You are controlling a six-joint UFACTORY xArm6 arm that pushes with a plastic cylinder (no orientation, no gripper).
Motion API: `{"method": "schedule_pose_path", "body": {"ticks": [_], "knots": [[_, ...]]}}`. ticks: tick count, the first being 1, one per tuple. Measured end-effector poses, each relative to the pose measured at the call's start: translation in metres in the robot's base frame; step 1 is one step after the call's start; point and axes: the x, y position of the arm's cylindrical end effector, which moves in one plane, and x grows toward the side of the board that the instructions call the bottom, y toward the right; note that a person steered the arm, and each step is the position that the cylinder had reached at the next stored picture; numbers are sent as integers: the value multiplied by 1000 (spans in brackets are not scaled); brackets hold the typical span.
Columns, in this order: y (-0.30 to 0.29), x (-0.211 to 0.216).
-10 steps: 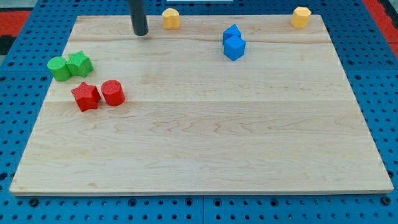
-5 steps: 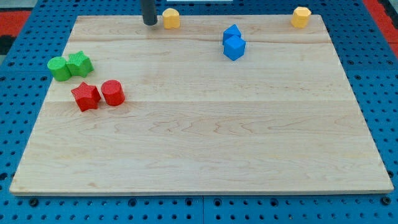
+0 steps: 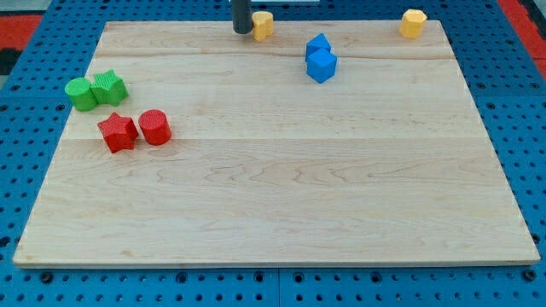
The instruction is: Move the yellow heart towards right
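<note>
The yellow heart [image 3: 263,25] lies at the top edge of the wooden board [image 3: 273,188], left of centre. My tip [image 3: 242,31] stands right against the heart's left side, touching it. A second yellow block [image 3: 414,23], hexagon-like, sits at the board's top right corner.
Two blue blocks [image 3: 320,58] sit touching each other right of and below the heart. A green cylinder [image 3: 82,94] and a green star [image 3: 110,87] lie at the left edge. A red star [image 3: 118,132] and a red cylinder [image 3: 155,127] lie below them.
My tip moved to the right along the top edge, reached the yellow heart and pushed it to the right. The other blocks have not moved.
</note>
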Motion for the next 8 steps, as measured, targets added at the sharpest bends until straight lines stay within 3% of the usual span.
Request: {"method": "schedule_pose_path", "body": {"ticks": [8], "knots": [[56, -5]]}}
